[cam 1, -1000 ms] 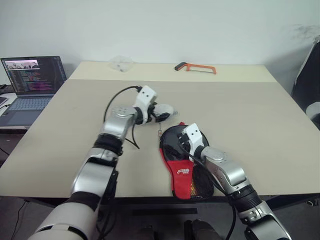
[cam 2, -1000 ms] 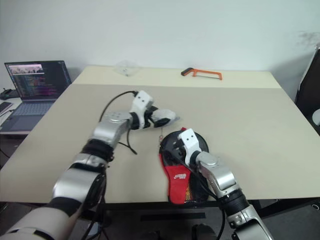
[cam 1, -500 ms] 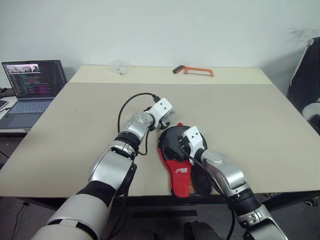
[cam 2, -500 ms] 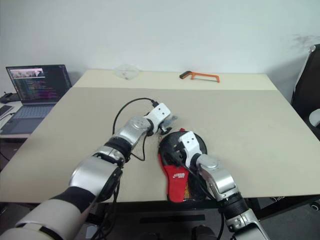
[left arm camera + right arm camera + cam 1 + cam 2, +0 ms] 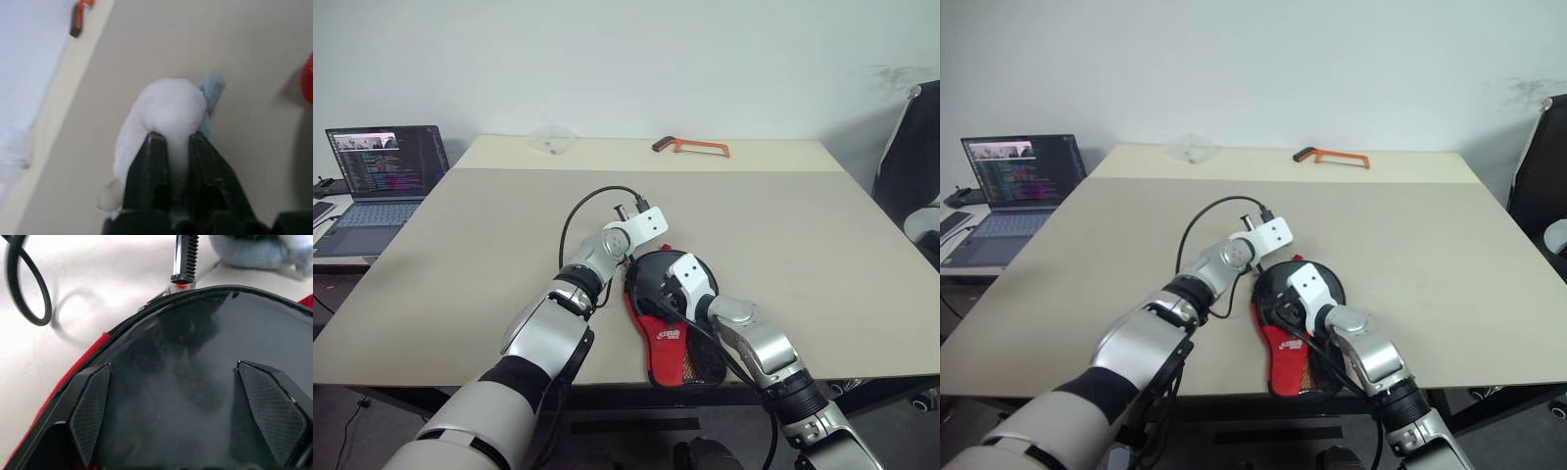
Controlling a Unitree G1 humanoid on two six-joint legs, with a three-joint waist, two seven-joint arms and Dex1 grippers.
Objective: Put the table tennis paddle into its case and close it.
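Left gripper (image 5: 171,147): fingers closed narrowly, pinching the grey-white plush charm (image 5: 166,115) between their tips; the charm bulges out just past the fingertips.
Right gripper (image 5: 188,416): fingers (image 5: 90,411) spread wide, one pad at each side of the black round face below, hovering close over it; contact cannot be determined.
Case (image 5: 674,348): lies flat at the near edge of the table (image 5: 803,225), red lower part with white logo toward the robot, mesh visible at its right side.
Table tennis paddle (image 5: 195,362): not visible, inside the case, under the black round cover between the right fingers.
Zip pull (image 5: 185,262): rests on the table just past the case rim.
Plush charm position: on the table just beyond the round end of the case.
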